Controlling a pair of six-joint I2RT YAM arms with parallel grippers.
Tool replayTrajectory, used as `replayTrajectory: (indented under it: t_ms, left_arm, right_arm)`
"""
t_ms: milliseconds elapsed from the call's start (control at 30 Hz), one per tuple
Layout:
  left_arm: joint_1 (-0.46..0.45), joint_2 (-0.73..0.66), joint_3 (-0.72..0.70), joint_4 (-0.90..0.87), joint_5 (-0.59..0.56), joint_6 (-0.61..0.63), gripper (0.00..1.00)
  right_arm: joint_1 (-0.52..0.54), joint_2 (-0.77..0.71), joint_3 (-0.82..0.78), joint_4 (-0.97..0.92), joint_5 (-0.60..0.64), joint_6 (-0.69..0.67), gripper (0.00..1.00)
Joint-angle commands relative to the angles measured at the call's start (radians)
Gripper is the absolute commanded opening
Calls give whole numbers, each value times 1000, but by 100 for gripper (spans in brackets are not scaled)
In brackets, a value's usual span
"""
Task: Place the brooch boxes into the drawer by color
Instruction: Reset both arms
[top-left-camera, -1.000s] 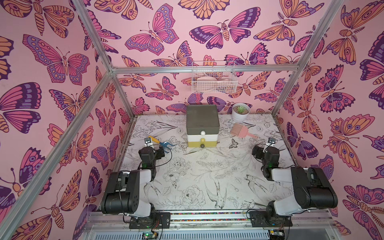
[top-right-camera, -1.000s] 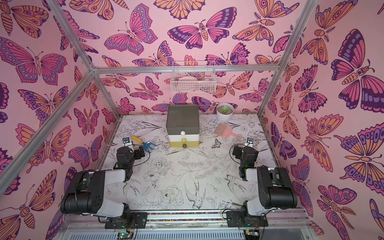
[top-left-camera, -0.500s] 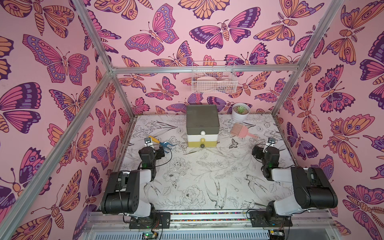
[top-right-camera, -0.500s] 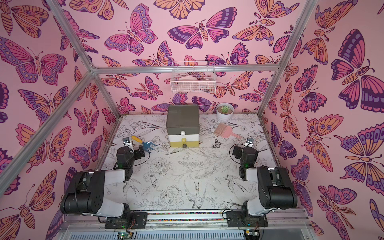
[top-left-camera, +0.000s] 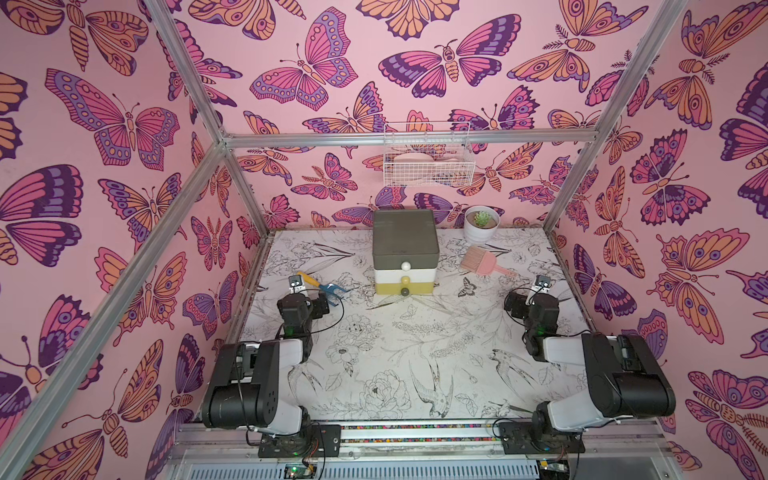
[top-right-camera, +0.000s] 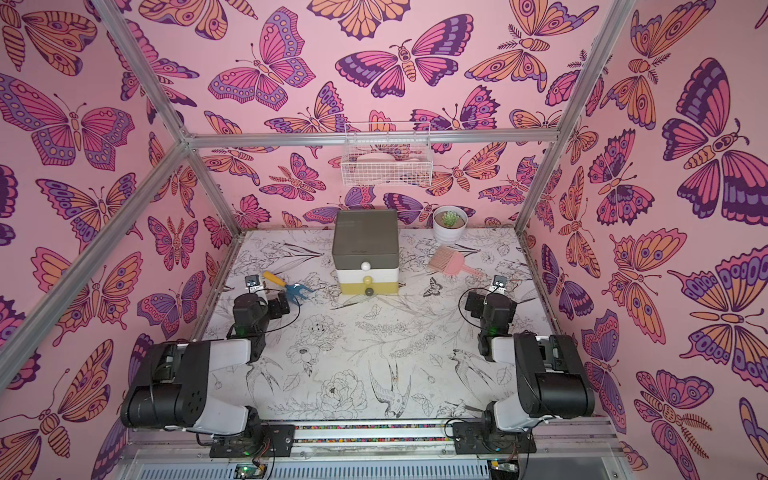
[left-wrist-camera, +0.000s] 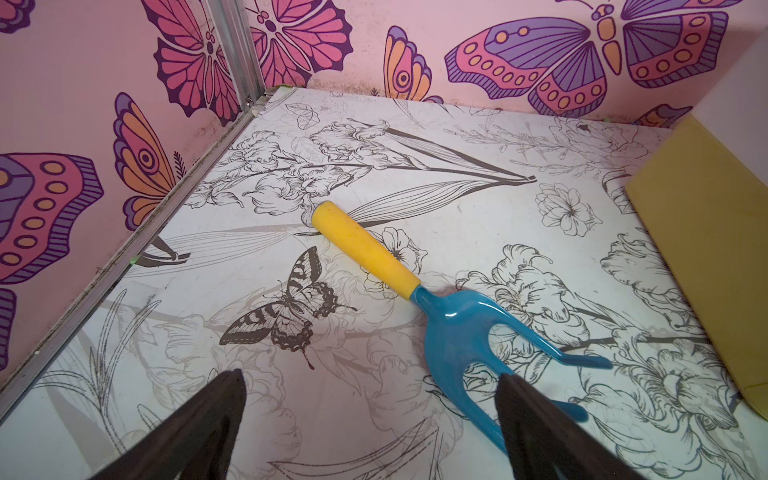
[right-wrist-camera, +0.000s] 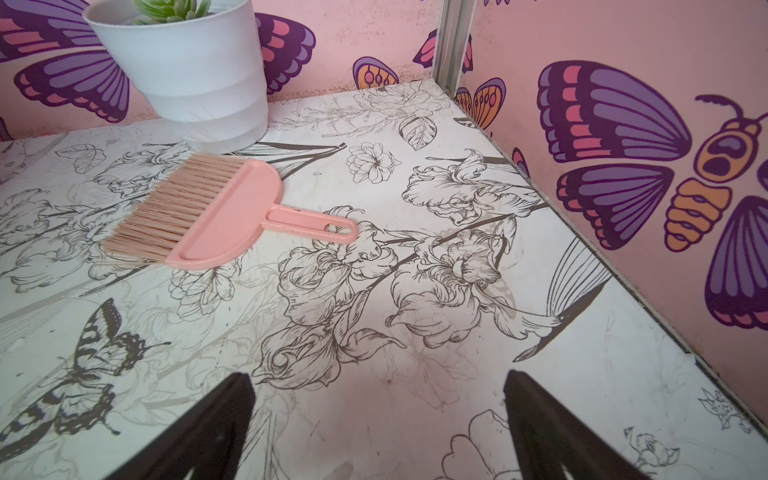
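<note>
One drawer chest (top-left-camera: 405, 249) mid back edge of tabletop (top-left-camera: 395, 353), drawers shut. One garden fork (top-left-camera: 322, 284) by left edge; one pink brush (top-left-camera: 480, 262), one potted succulent (top-left-camera: 480, 230) near back right corner. Left gripper (left-wrist-camera: 370, 374), right gripper (right-wrist-camera: 379, 373) gaping wide, empty.

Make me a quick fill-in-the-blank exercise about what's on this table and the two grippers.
1. The chest has an olive top tier, a white middle one and a ____ bottom one.
2. The fork has a yellow handle and a ____ head.
3. The brush near the pot is ____.
4. The left gripper and right gripper both stand ____ and empty.
Missing words: yellow; blue; pink; open.
</note>
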Motion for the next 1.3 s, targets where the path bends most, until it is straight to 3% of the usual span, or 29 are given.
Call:
replayTrajectory:
  t_ms: [0, 400, 433, 467, 500, 533, 667, 700, 733, 800, 867, 1267]
  left_arm:
    - [-6, 2, 8, 14, -1, 10, 100]
    - [-7, 2, 7, 14, -1, 12, 100]
    - [-7, 2, 9, 14, -1, 11, 100]
    - [-7, 2, 8, 13, -1, 10, 100]
    - [-7, 3, 8, 14, -1, 10, 100]
    - [-7, 2, 9, 14, -1, 11, 100]
    - [-7, 2, 8, 14, -1, 10, 100]
    - [-7, 2, 9, 14, -1, 10, 100]
    - [-7, 2, 7, 14, -1, 10, 100]
    - [-6, 2, 8, 14, -1, 11, 100]
    - [-7, 2, 8, 14, -1, 10, 100]
    - [-7, 2, 9, 14, -1, 10, 100]
  right_arm:
    - [-3, -10, 19, 13, -7, -3, 99]
    - [-3, -9, 19, 11, -8, -1, 99]
    - [-3, -11, 18, 12, -8, -1, 95]
    - [-3, -10, 19, 11, -10, -1, 63]
    - [-3, -10, 18, 11, -9, -1, 22]
    - [-3, -9, 20, 11, -7, -2, 0]
    - [-3, -10, 21, 10, -7, -1, 0]
    - [-3, -8, 21, 11, -7, -1, 5]
    - [-3, -8, 20, 11, -8, -2, 44]
    - [-3, -8, 20, 12, -8, -3, 82]
    - [-3, -9, 20, 11, -8, -2, 99]
    - [-3, -10, 18, 13, -7, -2, 99]
